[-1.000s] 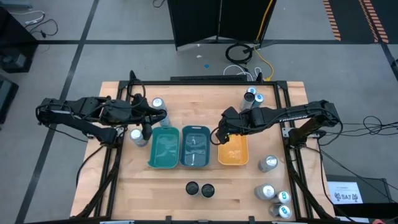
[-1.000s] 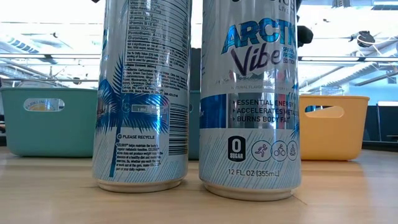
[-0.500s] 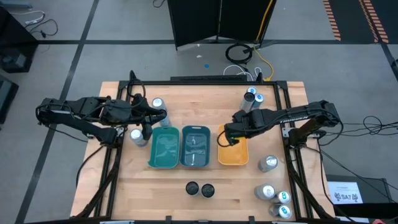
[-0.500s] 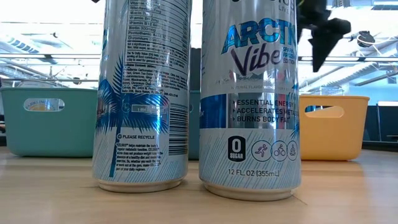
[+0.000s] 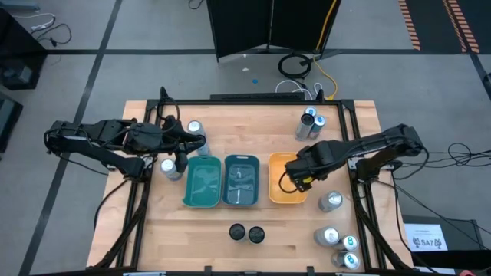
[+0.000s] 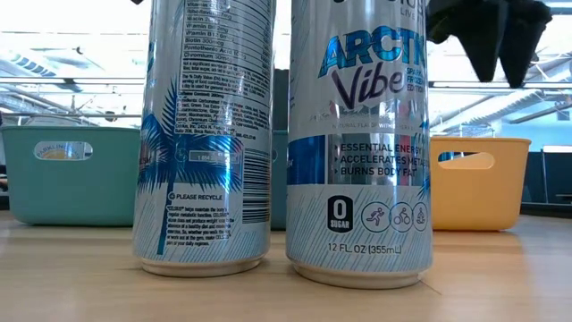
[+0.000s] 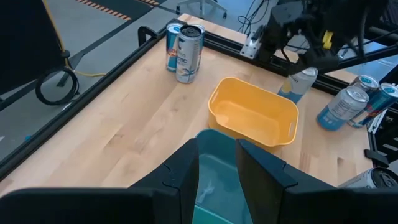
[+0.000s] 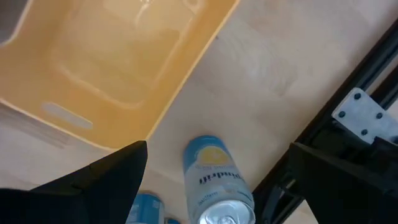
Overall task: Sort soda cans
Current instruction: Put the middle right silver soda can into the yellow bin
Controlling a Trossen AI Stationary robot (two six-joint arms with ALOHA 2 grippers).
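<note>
Soda can between right gripper's spread fingers (wrist view only)

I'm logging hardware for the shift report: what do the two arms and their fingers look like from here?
Both arms are dark, nearly black, built of jointed segments. The right arm carries pale lettering along its forearm, too small to read. The right gripper ends in two flat, black, wedge-shaped fingers. The left gripper has matching angular black fingers. Dark cables trail by the right arm's base.
</note>
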